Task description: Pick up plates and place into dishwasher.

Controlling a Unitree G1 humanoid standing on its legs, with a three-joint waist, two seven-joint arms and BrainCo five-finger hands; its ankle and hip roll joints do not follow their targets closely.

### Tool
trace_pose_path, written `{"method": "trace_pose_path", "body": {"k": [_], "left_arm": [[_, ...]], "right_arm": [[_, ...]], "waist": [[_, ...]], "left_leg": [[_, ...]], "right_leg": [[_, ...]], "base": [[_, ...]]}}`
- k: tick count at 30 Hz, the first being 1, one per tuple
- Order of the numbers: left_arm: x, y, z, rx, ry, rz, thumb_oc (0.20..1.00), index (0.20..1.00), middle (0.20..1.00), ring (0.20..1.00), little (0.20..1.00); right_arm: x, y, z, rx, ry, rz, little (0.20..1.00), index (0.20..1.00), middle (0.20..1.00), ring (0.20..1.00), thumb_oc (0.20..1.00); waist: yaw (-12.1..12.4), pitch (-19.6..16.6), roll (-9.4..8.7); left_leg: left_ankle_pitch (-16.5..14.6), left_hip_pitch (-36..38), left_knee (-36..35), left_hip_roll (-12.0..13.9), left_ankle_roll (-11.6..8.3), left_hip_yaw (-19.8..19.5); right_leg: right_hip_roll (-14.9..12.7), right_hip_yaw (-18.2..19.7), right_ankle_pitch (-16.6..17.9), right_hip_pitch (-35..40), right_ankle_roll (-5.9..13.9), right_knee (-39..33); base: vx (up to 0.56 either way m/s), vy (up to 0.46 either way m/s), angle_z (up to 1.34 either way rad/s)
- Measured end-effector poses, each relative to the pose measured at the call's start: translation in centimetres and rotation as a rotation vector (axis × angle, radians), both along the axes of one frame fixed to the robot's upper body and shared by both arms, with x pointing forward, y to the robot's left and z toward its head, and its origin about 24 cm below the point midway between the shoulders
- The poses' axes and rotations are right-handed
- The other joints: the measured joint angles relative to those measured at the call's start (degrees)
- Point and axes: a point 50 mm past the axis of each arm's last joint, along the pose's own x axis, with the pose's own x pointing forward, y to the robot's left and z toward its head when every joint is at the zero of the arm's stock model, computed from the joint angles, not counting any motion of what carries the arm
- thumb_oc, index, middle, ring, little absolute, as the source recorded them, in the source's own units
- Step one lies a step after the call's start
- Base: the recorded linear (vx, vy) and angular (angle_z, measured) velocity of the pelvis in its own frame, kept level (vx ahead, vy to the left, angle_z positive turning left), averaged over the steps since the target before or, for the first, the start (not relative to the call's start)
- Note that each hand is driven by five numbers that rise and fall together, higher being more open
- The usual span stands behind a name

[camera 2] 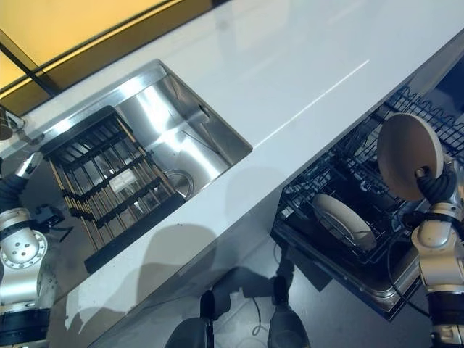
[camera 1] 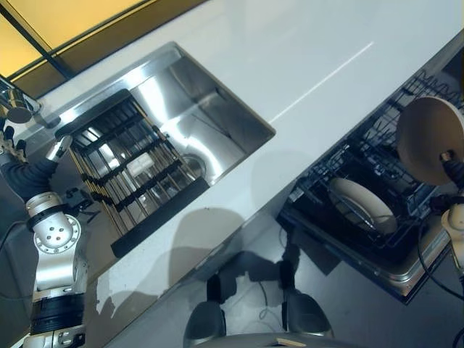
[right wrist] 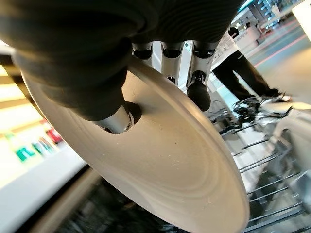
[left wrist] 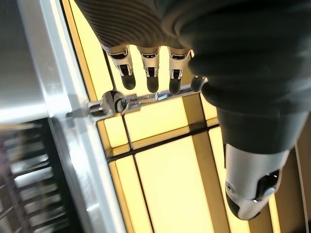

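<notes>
While pinched on edge by the right hand (right wrist: 97,92): round, pale beige plate (right wrist: 160,170).

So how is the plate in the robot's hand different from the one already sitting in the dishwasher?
The held plate is up in the air above the dishwasher rack, pinched at its edge by the right hand; the racked plate sits down in the rack with nothing touching it. The held plate shows its upper face to the head camera; the racked plate leans back among the wires, face up. Both are round and pale cream.
</notes>
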Motion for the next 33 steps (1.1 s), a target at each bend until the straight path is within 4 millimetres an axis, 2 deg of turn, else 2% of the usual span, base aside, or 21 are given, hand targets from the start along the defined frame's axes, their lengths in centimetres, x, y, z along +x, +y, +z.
{"method": "trace_pose_path", "body": {"k": [4,8,12,16,20,24,28,33], "left_arm": [[0.3,-0.1,1.3,0.008,-0.064,0.005,1.000,1.000,1.000,1.000,1.000],[0.3,0.1,2.0,0.031,-0.091,0.014,1.000,1.000,1.000,1.000,1.000],[0.7,-0.3,2.5,0.033,-0.109,0.007,1.000,1.000,1.000,1.000,1.000],[1.2,-0.5,3.2,0.053,-0.122,-0.001,1.000,1.000,1.000,1.000,1.000],[1.7,-0.4,3.8,0.052,-0.139,0.009,1.000,1.000,1.000,1.000,1.000],[1.9,-0.7,3.8,0.055,-0.137,-0.001,1.000,1.000,1.000,1.000,1.000],[2.0,-0.8,3.9,0.056,-0.143,-0.007,1.000,1.000,1.000,1.000,1.000],[2.1,-0.9,4.2,0.057,-0.153,-0.010,1.000,1.000,1.000,1.000,1.000]], "right_arm": [[0.8,-0.1,0.2,-0.035,0.050,0.018,0.200,0.200,0.200,0.200,0.200],[1.3,0.4,0.1,-0.054,0.102,0.075,0.200,0.200,0.200,0.200,0.200],[2.2,0.8,1.7,-0.105,0.114,0.150,0.200,0.200,0.200,0.200,0.200],[3.3,2.0,2.6,-0.153,0.138,0.237,0.200,0.200,0.200,0.200,0.200],[4.4,3.2,3.3,-0.214,0.158,0.279,0.200,0.200,0.200,0.200,0.200],[4.9,3.0,4.0,-0.290,0.204,0.266,0.200,0.200,0.200,0.200,0.200],[5.6,3.2,5.6,-0.322,0.189,0.260,0.200,0.200,0.200,0.200,0.200],[6.0,3.2,5.7,-0.321,0.213,0.264,0.200,0.200,0.200,0.200,0.200]], "waist": [[-0.14,2.59,0.77],[-0.32,3.27,1.31],[-0.89,3.82,1.63],[-1.29,4.73,1.78],[-1.15,6.31,2.82],[-0.79,7.59,4.45],[-0.80,7.74,4.65],[0.21,7.82,4.83]], "left_leg": [[0.39,-1.96,0.54,-0.09,0.01,-0.02],[0.66,-3.46,0.72,-0.20,0.04,0.02],[0.84,-3.92,0.91,-0.47,0.11,0.03],[1.40,-6.00,1.31,-0.42,-0.05,0.07],[2.07,-7.87,1.58,-0.57,-0.05,0.15],[2.68,-8.93,1.46,-0.84,0.08,0.31],[3.07,-9.61,1.41,-1.17,0.25,0.64],[3.18,-9.63,1.44,-1.17,0.20,0.73]], "right_leg": [[-0.07,-0.01,-0.21,-2.59,-0.19,1.86],[-0.19,-0.13,-0.47,-4.58,-0.14,3.06],[-0.26,-0.42,-1.34,-5.48,-0.04,4.66],[-0.22,-0.77,-2.23,-8.27,-0.24,7.17],[-0.41,-0.82,-2.51,-11.07,-0.62,9.64],[-0.86,-0.98,-2.82,-12.59,-0.58,10.89],[-1.33,-0.96,-3.46,-14.24,-0.52,12.73],[-1.50,-0.87,-4.34,-15.15,-0.67,14.60]], "base": [[-0.08,-0.013,0.01],[-0.05,-0.033,0.01],[-0.06,-0.067,0.05],[-0.07,-0.057,0.05],[-0.06,-0.027,0.03],[-0.05,-0.002,0.04],[-0.02,0.005,0.01],[0.00,0.000,0.00]]}}
